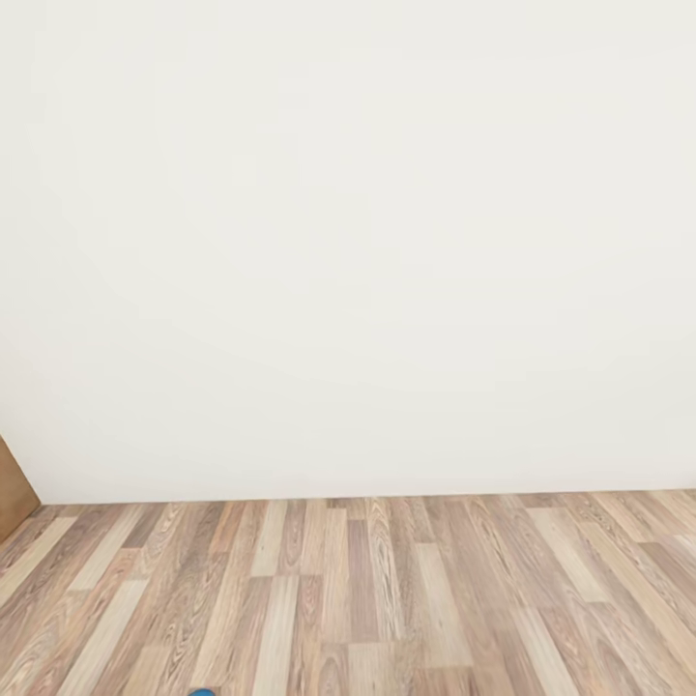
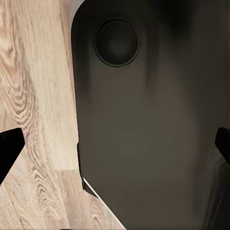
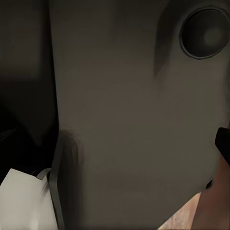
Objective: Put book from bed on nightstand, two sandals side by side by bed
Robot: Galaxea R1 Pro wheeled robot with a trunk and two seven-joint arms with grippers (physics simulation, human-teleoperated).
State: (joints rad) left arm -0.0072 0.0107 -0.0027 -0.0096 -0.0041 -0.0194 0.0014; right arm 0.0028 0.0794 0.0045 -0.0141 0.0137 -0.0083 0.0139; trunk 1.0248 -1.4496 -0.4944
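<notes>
A plain, off-white painted wall (image 1: 348,242) stands straight ahead and takes up most of what lies in front, bare from side to side. It meets a floor of mixed light and mid-brown wood-grain planks (image 1: 387,599), the boards running away toward the wall in staggered lengths. At the far left, where wall and floor meet, a slanted edge of flat brown wooden panel (image 1: 14,493) juts in, its foot resting on the planks.
</notes>
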